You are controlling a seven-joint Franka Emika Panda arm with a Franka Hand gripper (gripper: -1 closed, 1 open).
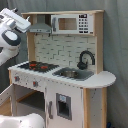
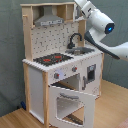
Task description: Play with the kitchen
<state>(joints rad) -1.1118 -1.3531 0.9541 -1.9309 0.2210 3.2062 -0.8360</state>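
Toy kitchen standing on wooden floor, oven door hanging open, white robot arm raised near grey hood, claw open

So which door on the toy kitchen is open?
The oven door, the windowed one below the hob, stands swung open to the side. The narrow cupboard door under the sink is shut flat.

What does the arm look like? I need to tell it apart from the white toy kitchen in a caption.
The arm is glossy white with rounded, bulbous links and dark bands at the joints. One joint carries a round blue light in the second exterior view. A dark grey ring shows on a joint in the first exterior view. No cables or lettering can be made out.
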